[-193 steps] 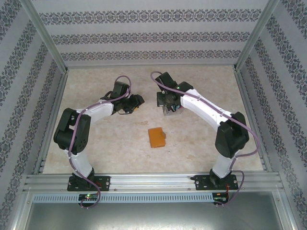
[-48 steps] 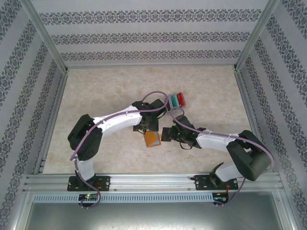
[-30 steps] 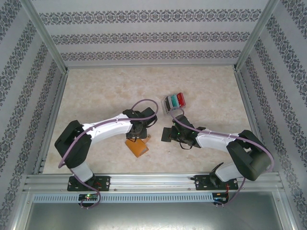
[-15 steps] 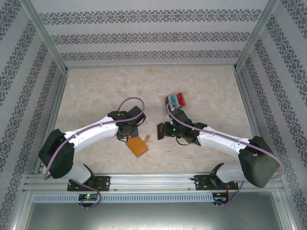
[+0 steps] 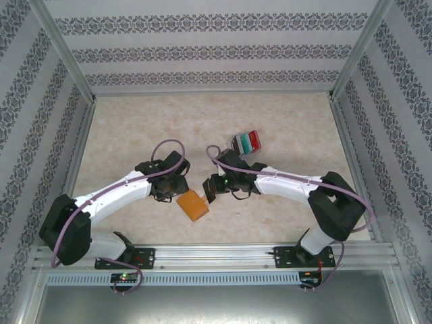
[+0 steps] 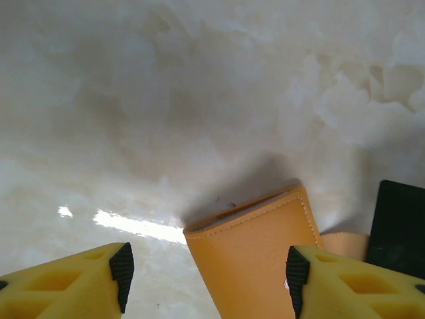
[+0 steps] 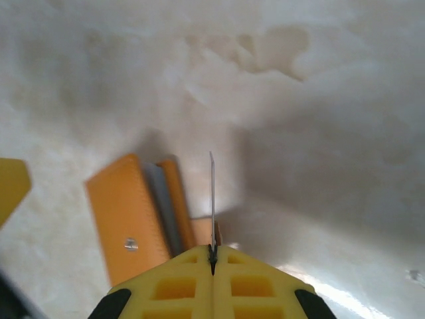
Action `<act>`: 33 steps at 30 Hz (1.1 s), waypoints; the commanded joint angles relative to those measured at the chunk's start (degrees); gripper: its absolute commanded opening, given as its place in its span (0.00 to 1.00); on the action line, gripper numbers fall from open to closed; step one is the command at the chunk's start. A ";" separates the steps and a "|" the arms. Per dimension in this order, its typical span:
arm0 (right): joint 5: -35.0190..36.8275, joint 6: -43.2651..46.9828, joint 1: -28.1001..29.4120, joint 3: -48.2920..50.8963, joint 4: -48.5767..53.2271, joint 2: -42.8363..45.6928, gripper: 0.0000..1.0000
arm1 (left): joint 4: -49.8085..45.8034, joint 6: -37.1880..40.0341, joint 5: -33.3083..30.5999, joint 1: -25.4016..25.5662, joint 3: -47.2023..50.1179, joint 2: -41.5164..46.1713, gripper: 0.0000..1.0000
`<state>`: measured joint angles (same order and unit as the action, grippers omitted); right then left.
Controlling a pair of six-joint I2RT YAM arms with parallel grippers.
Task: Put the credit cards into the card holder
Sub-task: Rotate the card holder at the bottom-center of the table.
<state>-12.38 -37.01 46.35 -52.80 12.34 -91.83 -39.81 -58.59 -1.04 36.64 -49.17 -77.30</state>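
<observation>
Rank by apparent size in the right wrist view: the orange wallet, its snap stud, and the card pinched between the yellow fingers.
1. card holder, clearly largest.
2. credit card, edge-on, just a long thin line.
3. snap stud, a tiny dot. These last two cover similar area, so their order is unsure.

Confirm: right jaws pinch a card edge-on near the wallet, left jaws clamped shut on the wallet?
No: the left wrist view shows the left jaws open, with the wallet between them, ungripped. The right jaws do pinch a card edge-on near it.
</observation>
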 commanded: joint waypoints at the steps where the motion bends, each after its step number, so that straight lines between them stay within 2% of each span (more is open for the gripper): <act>1: 2.72 3.16 -0.76 -1.49 3.15 -1.59 0.00 | 8.74 -1.39 7.59 -0.30 4.39 1.47 0.68; 5: 1.96 3.16 -1.55 -0.49 3.47 -2.93 0.00 | 17.27 -3.19 12.86 0.01 7.68 0.59 0.72; 11: 2.27 1.65 -1.95 1.65 2.70 -1.98 0.00 | 21.80 -1.35 17.01 0.36 6.42 -4.50 0.73; 25: 6.48 -7.03 -4.47 14.87 -1.76 9.18 0.00 | 21.79 6.03 19.16 0.95 -8.84 -20.66 0.73; 30: 6.43 -7.93 -4.89 15.93 -2.40 10.53 0.00 | 15.32 8.11 14.01 1.75 -12.30 -20.17 0.74; 33: 6.45 -8.98 -4.94 16.91 -4.03 10.72 0.00 | 6.78 7.98 5.43 2.30 -13.63 -16.52 0.77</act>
<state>-8.27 -44.29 41.74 -37.56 8.45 -81.45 -23.46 -52.45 12.58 38.13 -61.04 -97.56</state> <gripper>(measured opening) 0.038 0.775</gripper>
